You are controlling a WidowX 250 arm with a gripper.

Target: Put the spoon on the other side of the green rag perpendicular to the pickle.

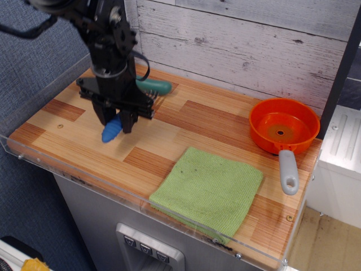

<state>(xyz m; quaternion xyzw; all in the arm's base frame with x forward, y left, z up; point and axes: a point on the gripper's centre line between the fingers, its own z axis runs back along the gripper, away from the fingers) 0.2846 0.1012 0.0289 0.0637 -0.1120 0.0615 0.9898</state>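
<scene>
My gripper [115,119] is shut on the spoon [110,130]. Only the spoon's ribbed blue handle shows, pointing down and to the left, its tip close to the wooden tabletop at the left. The metal head is hidden between the fingers. The pickle [157,86], dark teal-green, lies at the back of the table just behind my gripper, partly hidden by it. The green rag [208,189] lies flat at the front right, well to the right of my gripper.
An orange pan [284,125] with a grey handle [288,171] sits at the back right. A clear plastic rim [84,179] runs along the table's front and left edges. A dark post and a plank wall stand behind.
</scene>
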